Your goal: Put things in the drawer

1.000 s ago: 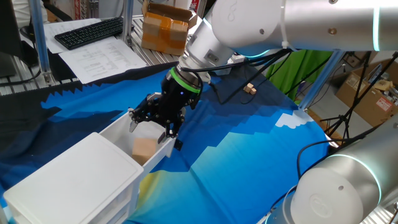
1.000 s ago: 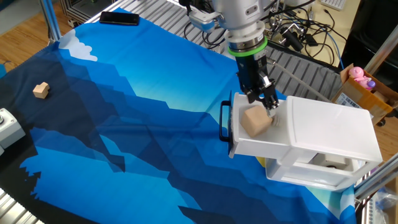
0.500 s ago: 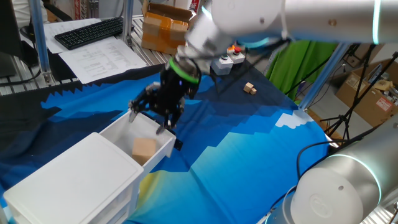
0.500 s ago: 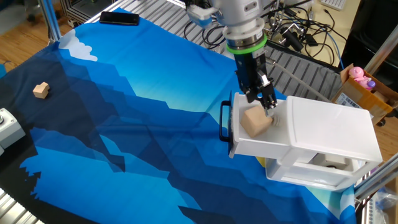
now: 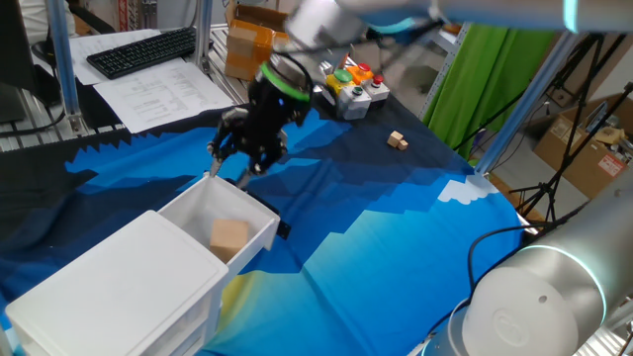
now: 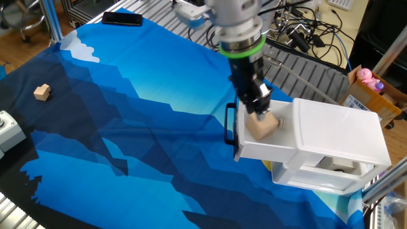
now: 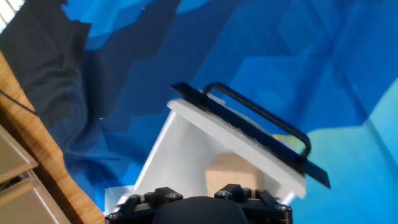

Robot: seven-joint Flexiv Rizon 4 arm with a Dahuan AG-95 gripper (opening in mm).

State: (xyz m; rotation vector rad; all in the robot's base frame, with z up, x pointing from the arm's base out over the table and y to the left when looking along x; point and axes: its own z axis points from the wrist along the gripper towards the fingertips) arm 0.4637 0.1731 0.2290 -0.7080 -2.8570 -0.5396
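The wooden cube (image 5: 229, 237) (image 6: 261, 124) (image 7: 233, 175), pale tan and plain-faced, sits inside the open white drawer (image 5: 194, 212) (image 6: 254, 147) (image 7: 180, 158), against its front wall behind the black handle (image 6: 229, 124) (image 7: 261, 121). My end effector (image 5: 240, 156) (image 6: 259, 105) is released and holds nothing; a second ago it hung low over the cube, and it has since lifted clear. A second block (image 5: 398, 140) (image 6: 42, 92) lies far off on the blue tabletop (image 5: 396, 237).

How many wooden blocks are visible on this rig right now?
2. One wooden cube lies inside the open drawer; a smaller block sits on the blue cloth, far from the cabinet. Others may be hidden.
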